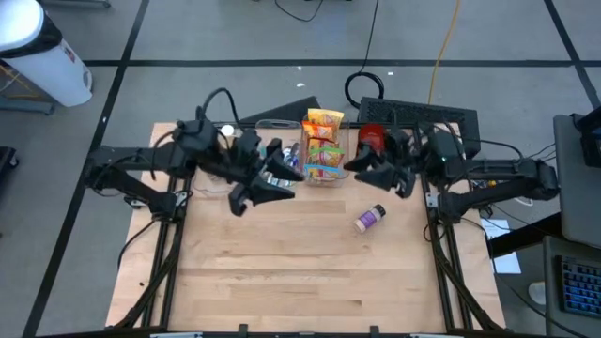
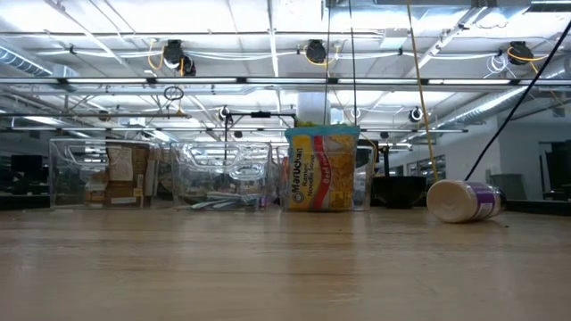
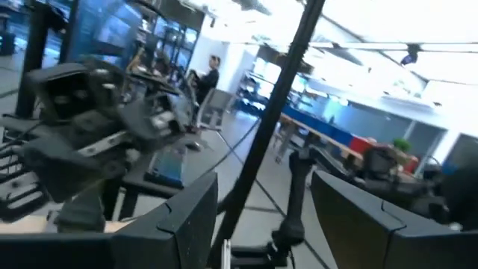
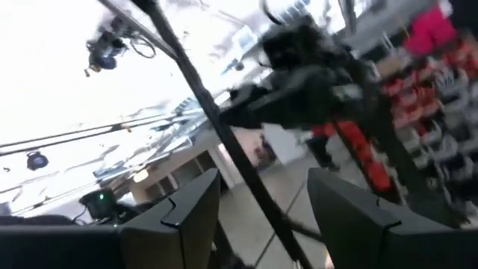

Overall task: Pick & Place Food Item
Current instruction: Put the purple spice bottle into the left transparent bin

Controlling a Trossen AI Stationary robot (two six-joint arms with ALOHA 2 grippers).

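Two noodle packets (image 1: 323,143), one lying bottle (image 1: 370,219), three clear bins (image 2: 223,176).

Light wooden table (image 1: 282,272) with food items along its far edge

A row of clear plastic bins (image 2: 223,175) stands at the far edge; beside them sits a yellow Maruchan ramen package (image 2: 322,168) upright in its bin. A small white bottle with a purple label (image 1: 370,218) lies on its side nearer the right, apart from the bins. The near half is bare wood.

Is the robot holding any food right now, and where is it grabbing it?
No, nothing is held. The left gripper and the right gripper both show open fingers with only empty air between them. The small bottle lies alone on the table.
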